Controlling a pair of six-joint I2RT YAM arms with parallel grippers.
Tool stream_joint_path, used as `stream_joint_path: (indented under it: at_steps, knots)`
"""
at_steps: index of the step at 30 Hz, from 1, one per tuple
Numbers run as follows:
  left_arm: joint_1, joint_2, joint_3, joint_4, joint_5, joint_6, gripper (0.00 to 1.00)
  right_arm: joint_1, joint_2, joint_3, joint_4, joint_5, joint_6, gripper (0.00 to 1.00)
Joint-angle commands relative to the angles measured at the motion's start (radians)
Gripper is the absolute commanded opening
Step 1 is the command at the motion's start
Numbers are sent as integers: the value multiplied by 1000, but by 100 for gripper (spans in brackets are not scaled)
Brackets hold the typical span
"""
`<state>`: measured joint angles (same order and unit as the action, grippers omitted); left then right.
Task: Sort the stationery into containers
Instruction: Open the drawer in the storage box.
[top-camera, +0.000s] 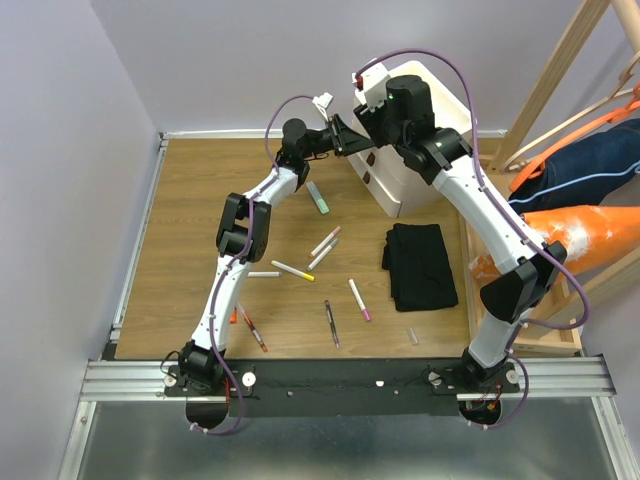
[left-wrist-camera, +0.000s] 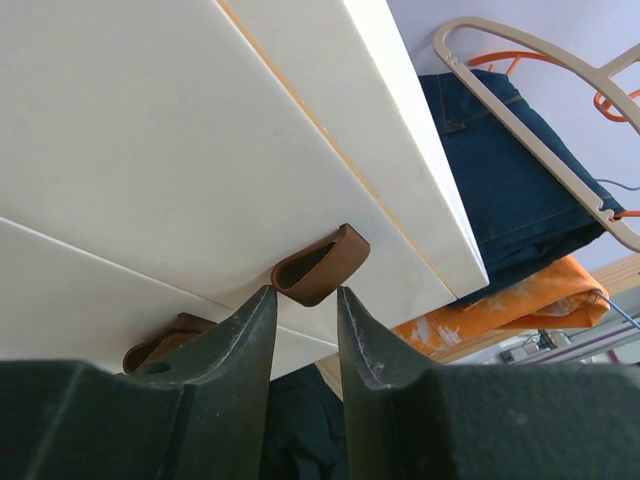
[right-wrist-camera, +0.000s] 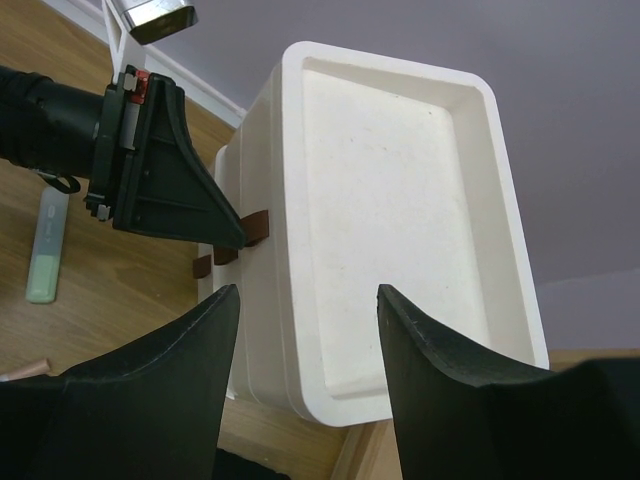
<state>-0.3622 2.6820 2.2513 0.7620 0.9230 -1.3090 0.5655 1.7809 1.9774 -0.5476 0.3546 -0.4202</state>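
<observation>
Left tool (left-wrist-camera: 305, 300) at drawer handle (left-wrist-camera: 340, 262); black cloth (top-camera: 420, 265) beside cabinet (top-camera: 405, 195)

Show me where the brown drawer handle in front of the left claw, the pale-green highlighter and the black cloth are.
brown drawer handle (left-wrist-camera: 338, 268): left wrist view, its outer band.
pale-green highlighter (top-camera: 318, 198): top view, mid-barrel.
black cloth (top-camera: 420, 265): top view, its centre.

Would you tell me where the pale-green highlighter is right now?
In the top view, the pale-green highlighter lies on the table, left of the white cabinet, just below the left tool.
</observation>
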Motion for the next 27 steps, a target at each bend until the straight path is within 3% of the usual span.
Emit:
stream_joint_path:
  at_steps: [1,7,8,10,12,13,14,16,27]
  knots:
    - [-3,-27,1,39,-21,10,35,1,18,21,3,20,-8,65]
    - [-1,-39,-9,75,-23,2,32,2,23,15,5,21,-11,63]
    - [0,-40,-15,83,-19,-4,25,1,25,17,5,23,-12,63]
    - [6,-53,-33,106,-18,-7,21,2,26,17,5,18,-12,62]
    - [12,-71,-47,114,-9,-12,12,2,28,20,5,17,-12,61]
    - [20,-77,-61,112,-3,-10,2,1,28,20,8,14,-12,61]
    - [26,-86,-70,76,0,-10,0,1,28,20,9,14,-12,61]
    - [35,-114,-99,-16,-15,-15,0,2,29,18,17,6,-15,60]
    - [77,-266,-272,86,54,-10,0,1,26,-2,55,-23,-15,58]
